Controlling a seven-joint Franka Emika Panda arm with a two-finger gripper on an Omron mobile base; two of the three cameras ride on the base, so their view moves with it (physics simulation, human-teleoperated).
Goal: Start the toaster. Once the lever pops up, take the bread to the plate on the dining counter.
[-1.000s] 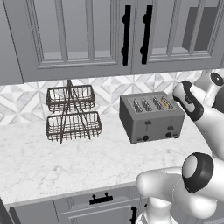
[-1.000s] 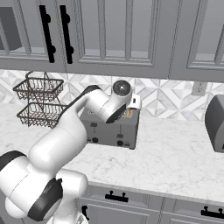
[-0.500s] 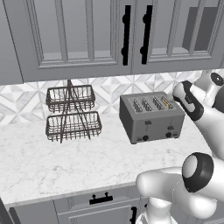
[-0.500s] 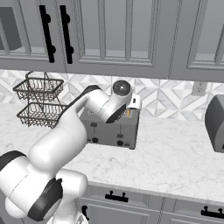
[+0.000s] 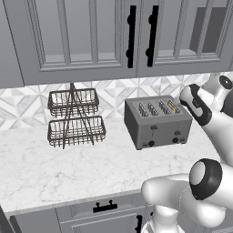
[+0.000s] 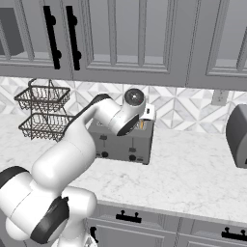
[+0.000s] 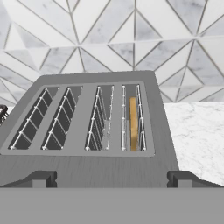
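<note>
1. We take the toaster (image 5: 157, 121) as our landmark: a boxy grey four-slot unit standing on the marble-look wall counter (image 5: 54, 168), its back close to the patterned tile backsplash (image 7: 109, 39).
2. The bread (image 7: 133, 124) stands upright in the toaster's rightmost slot as seen from the front; from the hand view we see its thin tan edge between the slot wires, sunk into the slot.
3. The other three slots look bare down to their wires.
4. Our gripper (image 7: 111, 177) hovers just above the toaster's front top edge, its two dark fingertips (image 7: 41, 178) spread wide, one near each end of the top; nothing lies between them and they grasp nothing.
5. On the toaster's front face we see small levers and dark knobs (image 5: 151, 143); how far the levers are pressed we cannot tell.
6. A two-tier wire basket rack (image 5: 74, 118) stands on the counter well to the toaster's left.
7. Grey cabinet doors with black handles (image 5: 131, 34) hang above the toaster.
</note>
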